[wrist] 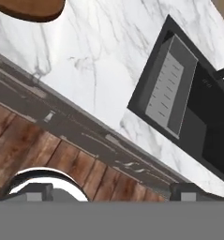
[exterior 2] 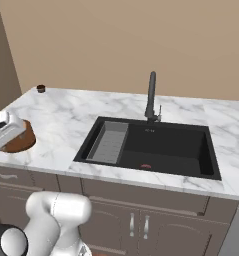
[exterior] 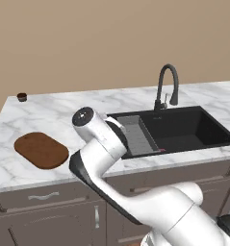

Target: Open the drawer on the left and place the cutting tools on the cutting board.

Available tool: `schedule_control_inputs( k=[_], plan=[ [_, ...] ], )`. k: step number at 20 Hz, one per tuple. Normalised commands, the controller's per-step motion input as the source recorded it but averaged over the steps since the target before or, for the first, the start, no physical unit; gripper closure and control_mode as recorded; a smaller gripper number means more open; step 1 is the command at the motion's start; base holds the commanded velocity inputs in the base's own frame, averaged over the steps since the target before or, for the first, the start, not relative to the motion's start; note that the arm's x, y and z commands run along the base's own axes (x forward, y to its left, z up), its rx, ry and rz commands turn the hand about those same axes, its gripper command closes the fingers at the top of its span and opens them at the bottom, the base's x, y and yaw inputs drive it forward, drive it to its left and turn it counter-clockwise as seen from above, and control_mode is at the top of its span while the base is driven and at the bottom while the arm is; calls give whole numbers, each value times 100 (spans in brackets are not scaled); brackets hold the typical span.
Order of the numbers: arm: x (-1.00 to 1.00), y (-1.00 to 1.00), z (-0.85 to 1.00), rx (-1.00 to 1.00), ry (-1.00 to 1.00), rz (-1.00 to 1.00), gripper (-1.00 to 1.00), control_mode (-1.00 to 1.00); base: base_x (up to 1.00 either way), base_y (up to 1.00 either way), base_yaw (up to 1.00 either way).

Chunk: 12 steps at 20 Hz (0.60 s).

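1. Drawer (exterior: 42, 197) first: from my left base feed it is a wide, shallow grey-brown front just under the tabletop (exterior: 87, 103) edge, at the lower left, with a wavy silver handle (exterior: 43, 196) running sideways across it. It sits flush with the cabinet fronts, so it is shut.
2. Below it I see taller cabinet doors with upright silver handles.
3. On my right base feed the same drawer front (exterior 2: 8, 176) shows at the lower left, under the marble edge.
4. Cutting board (exterior: 41, 150): flat, dark brown wood, a rounded oblong, lying on the white marble directly above the drawer, near the front edge. Its top is bare. On the right base feed part of it (exterior 2: 20, 141) peeks out from behind the arm's hand at the left edge; the hand feed catches its rim (wrist: 29, 9) at the top left.
5. A tiny dark-brown cup (exterior: 22, 97) stands at the far left rear corner of the tabletop, well apart from the board.
6. A black sink (exterior: 184, 129) with a grey drain rack (exterior: 138, 134) in its left part is to the right of the board; a dark curved faucet (exterior: 165, 89) rises behind it.
7. Pincer (wrist: 111, 190): on the hand feed its two dark tips stand far apart at the bottom corners, released, with nothing between them. It looks down over the tabletop edge, the cabinet fronts and a wooden floor (wrist: 48, 150).
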Motion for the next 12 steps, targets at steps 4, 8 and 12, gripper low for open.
schedule_control_inputs(
  k=[4, 8, 12],
  plan=[
    [3, 65, -91, -30, 1, 4, -100, -100, 0, 0, 0],
    [11, 79, -93, -36, 4, 3, -100, -100, 0, 0, 0],
    [4, 80, -81, -38, 0, 3, -100, -100, 0, 0, 0]
  ],
)
